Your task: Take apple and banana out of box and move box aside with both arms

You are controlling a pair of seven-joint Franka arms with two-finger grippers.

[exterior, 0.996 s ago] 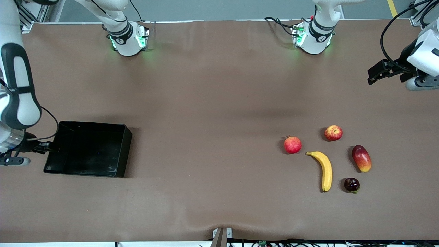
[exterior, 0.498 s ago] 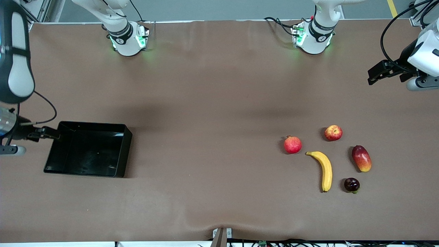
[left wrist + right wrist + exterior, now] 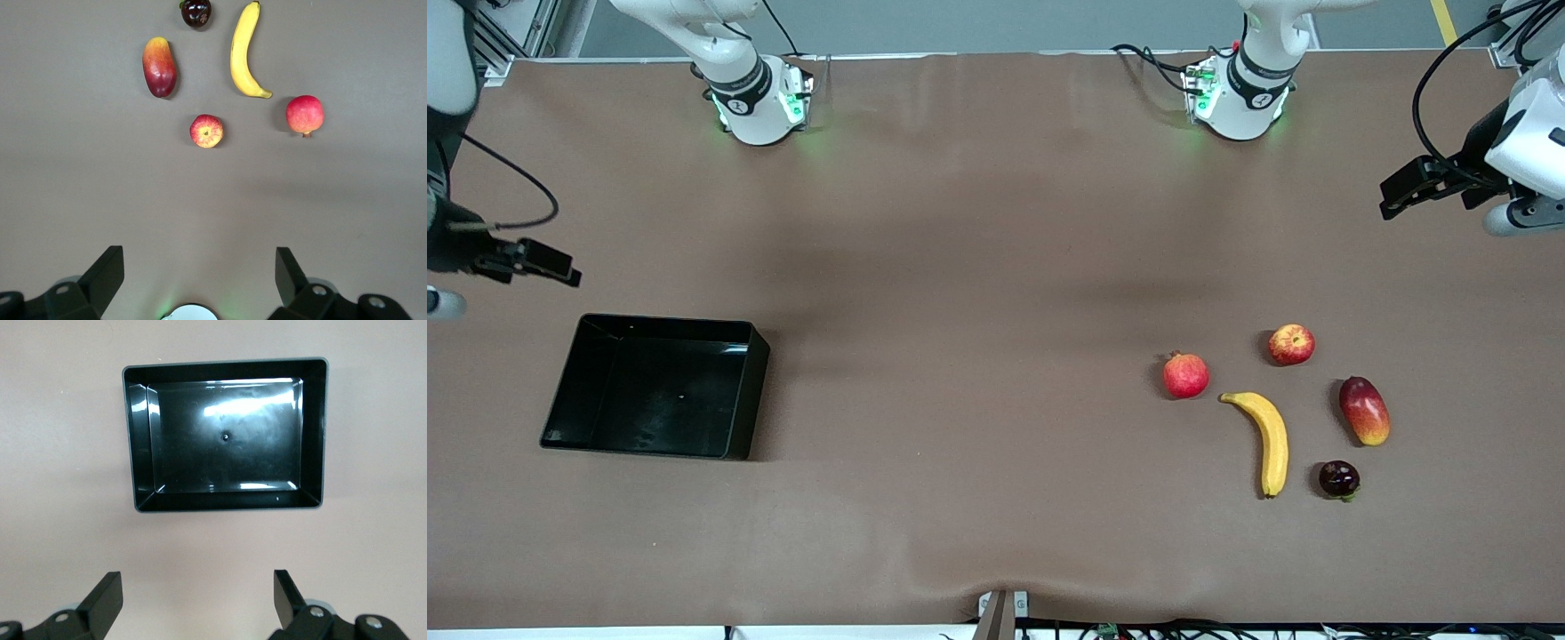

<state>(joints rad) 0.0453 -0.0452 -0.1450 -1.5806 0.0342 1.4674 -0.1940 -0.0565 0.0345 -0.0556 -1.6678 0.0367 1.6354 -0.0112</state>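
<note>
The black box [image 3: 658,387] sits empty at the right arm's end of the table; it also shows in the right wrist view [image 3: 225,467]. My right gripper [image 3: 551,264] [image 3: 198,587] is open and empty over bare table beside the box, clear of it. The banana [image 3: 1272,440] [image 3: 243,50] and the apple [image 3: 1291,344] [image 3: 206,131] lie at the left arm's end, the apple farther from the front camera. My left gripper [image 3: 1400,191] [image 3: 199,267] is open and empty over bare table, apart from the fruit.
A pomegranate [image 3: 1185,374] lies beside the banana's tip. A mango [image 3: 1364,410] and a small dark fruit [image 3: 1339,478] lie on the banana's side toward the left arm's end. The brown table [image 3: 978,311] stretches between box and fruit.
My right gripper has drawn away from the box's end wall and now hangs over bare table beside it. The box, the fruit and the left arm have not moved.
</note>
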